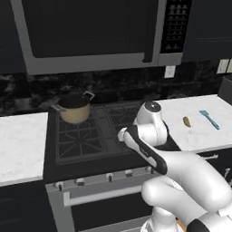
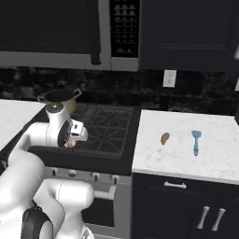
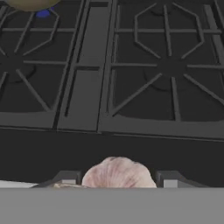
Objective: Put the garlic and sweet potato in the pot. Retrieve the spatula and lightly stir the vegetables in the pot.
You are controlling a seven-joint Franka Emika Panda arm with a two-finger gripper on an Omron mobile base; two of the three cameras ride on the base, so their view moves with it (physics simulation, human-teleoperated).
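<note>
I've got the gripper [image 3: 118, 179] clamped on the garlic [image 3: 117, 173], a pale pink ribbed bulb sitting between the dark fingertips, over the black cast-iron stove grates [image 3: 166, 65]. Round tan-gold pot [image 1: 74, 108] sits on the back left burner. Oblong orange-brown sweet potato [image 2: 165, 138] and flat light blue spatula [image 2: 195, 141] lie apart on the white marble counter [image 2: 214, 158].
</note>
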